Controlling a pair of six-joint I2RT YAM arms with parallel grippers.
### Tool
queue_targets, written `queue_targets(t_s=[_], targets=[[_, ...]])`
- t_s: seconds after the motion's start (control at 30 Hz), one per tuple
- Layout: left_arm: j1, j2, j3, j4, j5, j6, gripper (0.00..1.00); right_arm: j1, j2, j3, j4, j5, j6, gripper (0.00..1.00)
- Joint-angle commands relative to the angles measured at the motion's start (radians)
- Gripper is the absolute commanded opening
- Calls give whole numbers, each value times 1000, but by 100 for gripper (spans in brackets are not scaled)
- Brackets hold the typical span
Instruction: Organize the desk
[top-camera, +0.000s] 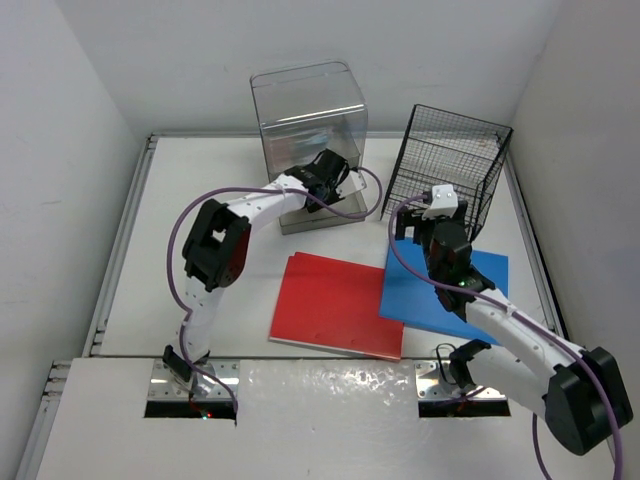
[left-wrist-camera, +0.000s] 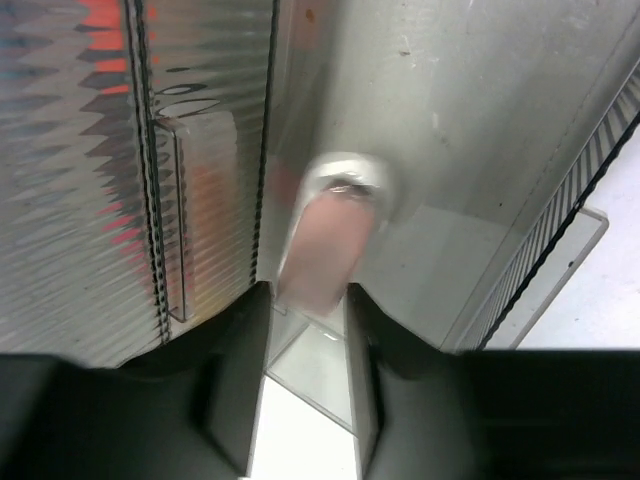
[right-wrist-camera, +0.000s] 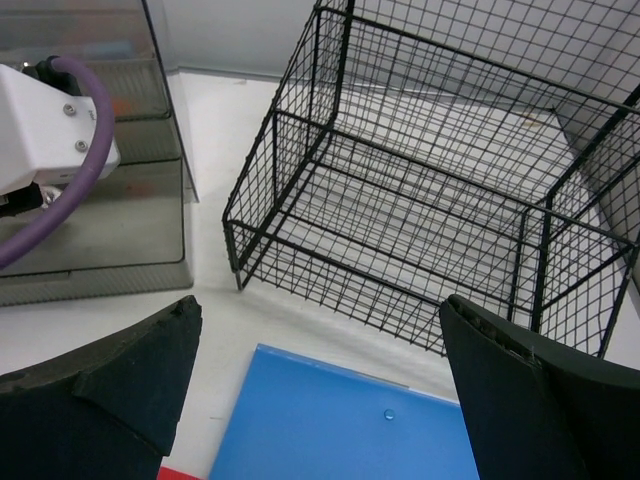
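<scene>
- A white table (top-camera: 180, 190) with thin metal edge rails fills the floor of the overhead view, with white wall panels on three sides. Two robot arms are bolted at its near edge.
- A clear plastic box (top-camera: 300, 100) stands at the far middle of the table. A black wire basket (top-camera: 450, 150) stands just to its right, tilted.
- A flat red folder (top-camera: 335, 300) lies in the middle of the table. A flat blue folder (top-camera: 485, 275) lies to its right, and the blue one meets or slightly overlaps the red one's right edge.
- The left arm (top-camera: 215, 245) stretches forward, and its tip is inside the clear box, entering from the near side.
- In the left wrist view, the left jaws stand only a narrow way apart. A blurred pinkish object with a silvery top (left-wrist-camera: 320, 240) sits right at their tips inside the box. I cannot tell whether the jaws grip it or merely flank it.
- The right arm (top-camera: 510, 345) bends over the blue folder, with its tip near the front of the wire basket.
- In the right wrist view, the right jaws are spread wide with nothing between them. The blue folder lies below them and the basket just beyond.
</scene>
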Motion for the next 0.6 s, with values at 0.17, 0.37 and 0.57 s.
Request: queue_targets(t_s=[0.17,0.37,0.57], targets=[[-12,-68,-23,58,-1,-11,57,-2,14,47,-1,-73,-11,99],[-12,-132,33,-20,-18,-60,57,-2,26,61,-15,-116,-9,98],[-12,-310,89,-146,66,-124,58,-2,93,96,4,-324,-29,76]])
